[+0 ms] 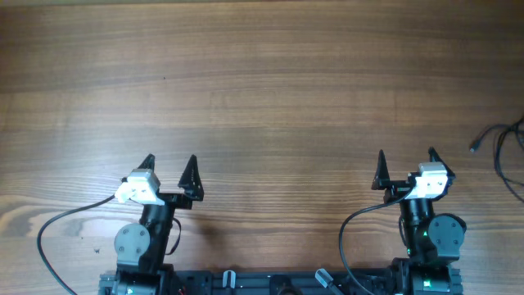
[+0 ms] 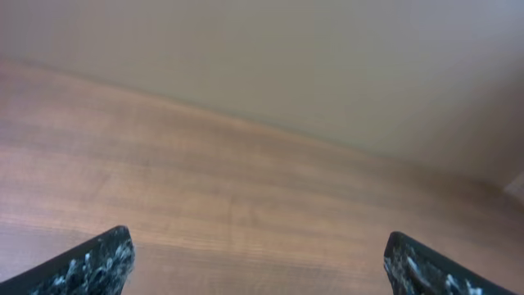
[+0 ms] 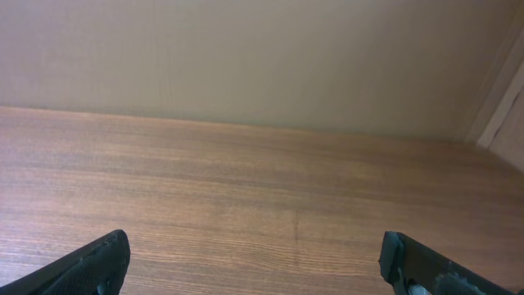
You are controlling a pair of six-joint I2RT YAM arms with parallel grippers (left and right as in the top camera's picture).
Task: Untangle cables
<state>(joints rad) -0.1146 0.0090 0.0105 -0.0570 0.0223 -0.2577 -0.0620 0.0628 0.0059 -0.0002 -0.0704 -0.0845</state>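
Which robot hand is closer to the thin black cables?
Right. The cables lie to the right of the right gripper; the left gripper is much farther left.

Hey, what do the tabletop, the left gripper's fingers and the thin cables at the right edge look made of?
Tabletop: wood or wood-look laminate, matte, with visible grain lines. Fingers of the left gripper: probably hard black plastic, scuffed with pale speckles. Cables: thin black wire, likely rubbery insulation; too small to be sure.

Black arms (image 1: 155,220) with round grey joints (image 1: 131,242), up from a dark rail (image 1: 246,283). Pointed black fingers (image 1: 191,174), white-flecked on the left gripper (image 2: 258,238). White camera blocks (image 1: 139,188) far from the rail; thick black leads (image 1: 51,221) looping back to it.
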